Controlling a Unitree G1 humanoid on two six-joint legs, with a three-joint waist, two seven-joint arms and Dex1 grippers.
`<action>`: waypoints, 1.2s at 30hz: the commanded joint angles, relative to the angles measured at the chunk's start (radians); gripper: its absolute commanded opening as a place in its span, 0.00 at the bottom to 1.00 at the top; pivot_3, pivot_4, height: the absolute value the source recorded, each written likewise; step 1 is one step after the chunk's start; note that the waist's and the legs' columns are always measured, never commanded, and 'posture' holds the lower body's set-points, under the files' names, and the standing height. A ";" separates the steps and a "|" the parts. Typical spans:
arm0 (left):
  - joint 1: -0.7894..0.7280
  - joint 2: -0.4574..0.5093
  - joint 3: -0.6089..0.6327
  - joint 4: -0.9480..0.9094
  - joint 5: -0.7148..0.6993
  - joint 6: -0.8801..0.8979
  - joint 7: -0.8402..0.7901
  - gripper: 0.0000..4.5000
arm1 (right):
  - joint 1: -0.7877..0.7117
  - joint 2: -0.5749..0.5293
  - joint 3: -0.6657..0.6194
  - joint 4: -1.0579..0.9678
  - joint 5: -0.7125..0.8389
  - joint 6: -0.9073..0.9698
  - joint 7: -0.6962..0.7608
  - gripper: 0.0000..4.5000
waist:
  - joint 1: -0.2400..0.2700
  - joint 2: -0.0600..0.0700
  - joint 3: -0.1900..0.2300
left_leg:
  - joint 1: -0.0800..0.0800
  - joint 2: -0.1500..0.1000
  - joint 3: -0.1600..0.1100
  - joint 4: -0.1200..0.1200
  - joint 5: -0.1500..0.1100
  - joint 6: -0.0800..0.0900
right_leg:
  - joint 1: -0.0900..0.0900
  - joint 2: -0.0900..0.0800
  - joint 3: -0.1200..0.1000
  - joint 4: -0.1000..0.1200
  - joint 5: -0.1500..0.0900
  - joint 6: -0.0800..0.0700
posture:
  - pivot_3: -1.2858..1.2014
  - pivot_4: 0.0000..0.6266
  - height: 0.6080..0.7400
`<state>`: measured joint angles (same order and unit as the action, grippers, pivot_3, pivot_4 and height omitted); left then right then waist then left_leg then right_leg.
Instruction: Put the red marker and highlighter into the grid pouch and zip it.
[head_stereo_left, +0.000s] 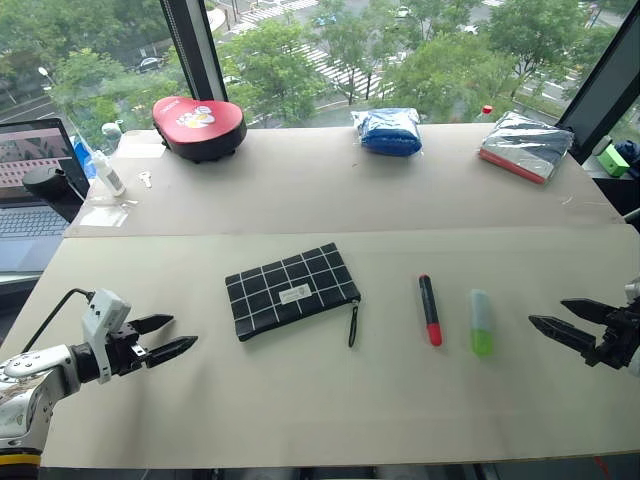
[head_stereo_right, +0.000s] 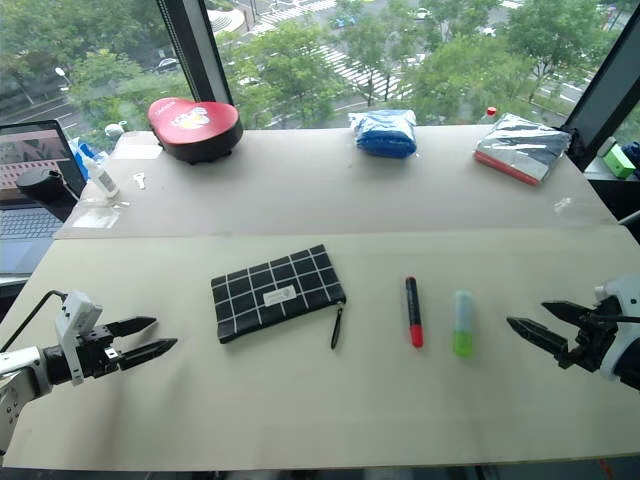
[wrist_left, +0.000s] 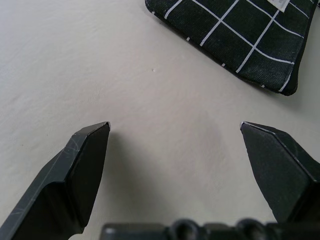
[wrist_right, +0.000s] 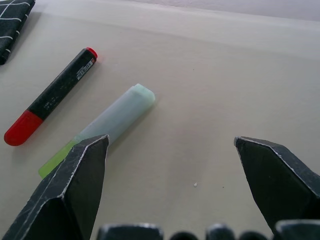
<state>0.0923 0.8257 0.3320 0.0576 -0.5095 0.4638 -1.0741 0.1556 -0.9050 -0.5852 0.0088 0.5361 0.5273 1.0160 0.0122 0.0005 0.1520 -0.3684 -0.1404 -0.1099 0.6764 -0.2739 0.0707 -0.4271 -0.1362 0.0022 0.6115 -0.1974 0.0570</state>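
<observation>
At centre frame we see the grid pouch (head_stereo_left: 291, 290) lying flat and zipped on the pale surface (head_stereo_left: 300, 400), its pull strap (head_stereo_left: 354, 324) trailing toward the lower right. Right of centre lie the red marker (head_stereo_left: 430, 309) and, just beside it but apart, the highlighter (head_stereo_left: 481, 321). The left gripper (head_stereo_left: 165, 337) at lower left and the right gripper (head_stereo_left: 560, 320) at the right edge hold their jaws wide, empty. Along the far edge we note a red case (head_stereo_left: 198, 125), a blue packet (head_stereo_left: 389, 130), a wrapped bundle (head_stereo_left: 525, 145), and a laptop (head_stereo_left: 30, 190) at upper left. Nothing lies between jaws and items.
</observation>
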 joint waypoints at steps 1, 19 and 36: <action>0.001 0.011 0.033 -0.007 -0.009 0.001 0.000 1.00 | -0.024 -0.015 -0.011 -0.012 0.013 -0.002 0.001 0.99 | 0.000 0.000 0.000 | 0.000 0.000 0.000 0.000 0.000 0.000 | 0.000 0.000 0.000 0.000 0.000 0.000 | 0.52 0.24 1.00; -0.209 0.017 -0.168 0.255 0.264 -0.810 -0.245 1.00 | -0.254 0.053 0.156 -0.195 0.157 0.140 -0.046 0.15 | 0.000 -0.001 0.000 | -0.002 0.001 0.003 0.000 -0.001 0.000 | -0.003 0.001 0.003 -0.001 0.001 -0.001 | 0.52 0.24 1.00; -0.311 -0.013 -0.367 0.246 0.434 -1.084 -0.184 1.00 | -0.670 0.328 0.785 -0.076 -0.193 -0.046 -0.090 0.01 | -0.005 -0.003 0.001 | -0.007 0.002 0.007 0.001 0.006 0.000 | -0.012 0.005 0.006 0.001 0.002 -0.001 | 0.52 0.24 1.00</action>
<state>-0.2050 0.7930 -0.0293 0.2714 -0.1190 -0.5845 -1.2866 -0.4860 -0.5950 0.1486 -0.1042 0.4135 0.5480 0.9356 0.0070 -0.0020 0.1531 -0.3750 -0.1387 -0.1029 0.6774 -0.2682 0.0706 -0.4392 -0.1312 0.0082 0.6122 -0.1953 0.0560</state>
